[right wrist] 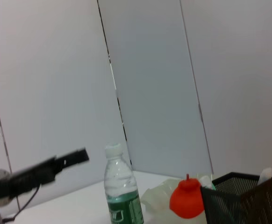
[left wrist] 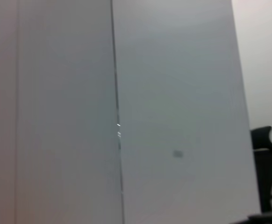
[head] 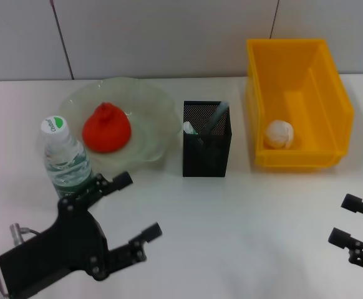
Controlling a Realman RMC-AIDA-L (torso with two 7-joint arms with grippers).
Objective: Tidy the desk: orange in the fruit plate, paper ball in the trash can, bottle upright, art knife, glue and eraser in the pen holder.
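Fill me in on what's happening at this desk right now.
A two-armed robot is tidying. The orange sits in the fruit plate, the paper ball in the yellow bin, the bottle stands upright, and items poke from the pen holder. The left pincer is open beside the bottle; the right pincer, also open, holds nothing.

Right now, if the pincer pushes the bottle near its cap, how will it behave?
The bottle stands upright, tall on a narrow base, so a push near the cap would probably tip it. Its clear body looks like thin plastic that may flex under a squeeze. Once down, the round body would likely roll.
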